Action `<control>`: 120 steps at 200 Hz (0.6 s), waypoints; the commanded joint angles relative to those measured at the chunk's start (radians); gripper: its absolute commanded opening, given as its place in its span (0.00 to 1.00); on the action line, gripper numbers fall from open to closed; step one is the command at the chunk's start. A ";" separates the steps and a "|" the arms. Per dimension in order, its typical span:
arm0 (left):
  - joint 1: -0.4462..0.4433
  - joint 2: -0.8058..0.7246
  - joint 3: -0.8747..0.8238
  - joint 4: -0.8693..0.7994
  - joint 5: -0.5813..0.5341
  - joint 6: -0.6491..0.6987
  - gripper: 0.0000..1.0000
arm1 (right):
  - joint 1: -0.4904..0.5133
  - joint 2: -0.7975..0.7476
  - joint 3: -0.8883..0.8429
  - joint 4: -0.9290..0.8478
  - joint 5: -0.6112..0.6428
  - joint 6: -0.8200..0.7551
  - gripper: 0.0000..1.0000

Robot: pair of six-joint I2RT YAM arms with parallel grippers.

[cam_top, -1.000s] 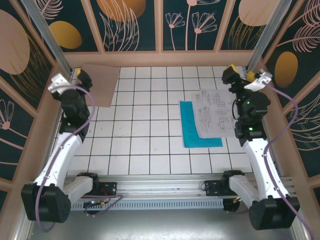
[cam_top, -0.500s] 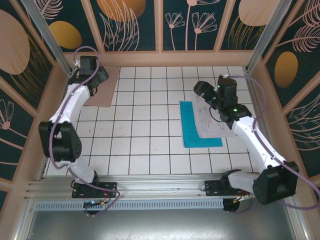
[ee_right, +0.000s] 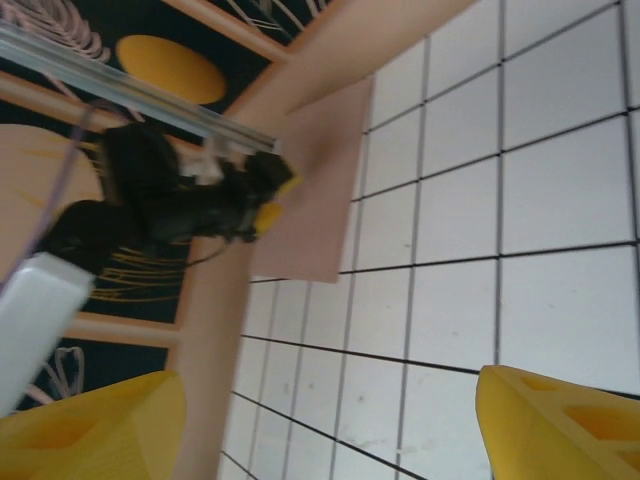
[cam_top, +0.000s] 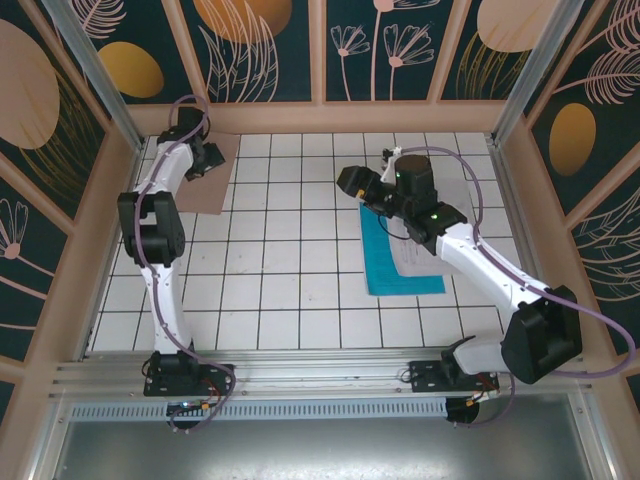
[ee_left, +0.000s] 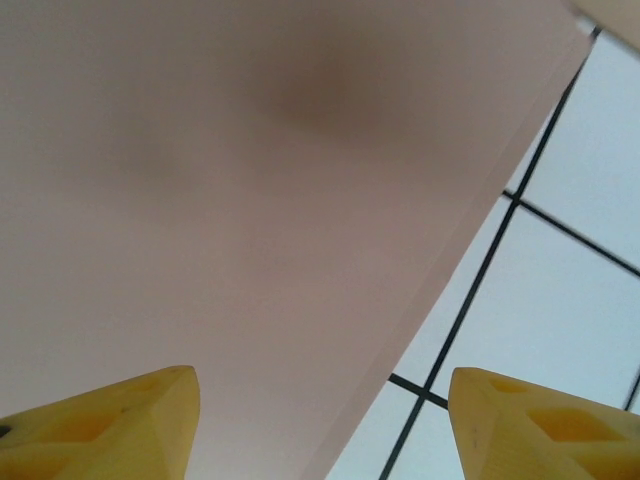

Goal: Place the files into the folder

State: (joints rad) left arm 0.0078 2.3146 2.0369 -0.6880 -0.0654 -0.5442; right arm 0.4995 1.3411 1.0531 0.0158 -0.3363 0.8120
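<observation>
Overhead, I see two files at the right: one plain teal-blue sheet (cam_top: 385, 272) and one white printed paper sheet (cam_top: 425, 263) partly over it. Both wrist views show instead one flat pinkish-brown card folder (ee_left: 250, 200), far left. My left gripper (ee_left: 320, 420) spreads empty over its edge; my right gripper (ee_right: 320, 420), also spread, holds nothing.

Bare tiles (cam_top: 300, 250) lie free between folder (cam_top: 215, 188) and teal sheet (cam_top: 385, 272); walls (cam_top: 320, 116) hem three sides
</observation>
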 commanded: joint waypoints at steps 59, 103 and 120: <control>0.008 0.080 -0.091 -0.004 0.097 -0.048 0.53 | 0.007 0.002 -0.031 0.074 -0.043 0.032 0.77; -0.014 -0.027 -0.354 0.105 0.147 -0.075 0.51 | 0.003 0.031 -0.028 0.048 -0.030 0.034 0.76; -0.040 -0.061 -0.434 0.133 0.164 -0.081 0.50 | -0.001 0.036 -0.037 0.043 -0.026 0.032 0.76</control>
State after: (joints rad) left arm 0.0051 2.2642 1.7290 -0.5217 0.0341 -0.5945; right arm 0.4992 1.3636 1.0317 0.0631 -0.3679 0.8379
